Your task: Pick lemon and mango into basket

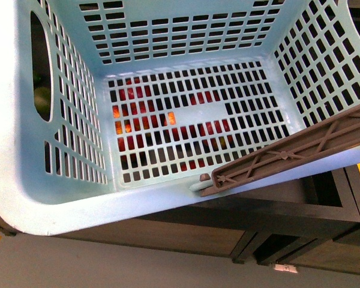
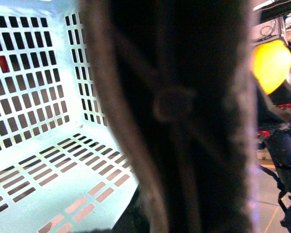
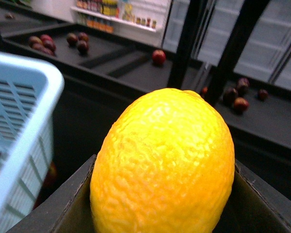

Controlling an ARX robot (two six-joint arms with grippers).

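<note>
**Operator:** Lemon (image 3: 165, 165) first. Where is it?

**Spotter:** You have it in the right gripper (image 3: 163, 206). The dark fingers (image 3: 63, 208) stand either side of the fruit, closed just enough to pinch it. It hangs outside the basket (image 1: 24, 180), just beside the rim of one wall, with shelving and dark red fruit (image 3: 158, 57) behind.

**Operator:** And the left gripper?

**Spotter:** I cannot tell you. Its camera is filled by the blurred brown handle (image 2: 184, 116), very near, but no finger shows, so its grip is unclear.

**Operator:** Which step is this?

**Spotter:** The carry, I judge: your lemon is lifted, not yet delivered. Nothing lies on the basket's slotted floor. The red and orange fruit (image 1: 138, 120) you see there is below it, through the slots.

**Operator:** Next move?

**Spotter:** Bring the lemon over the rim, clear of the handle. Lower it toward the floor, then part the fingers. The basket sits tilted, so expect a roll toward the low corner. The mango I can't pick out.
</note>
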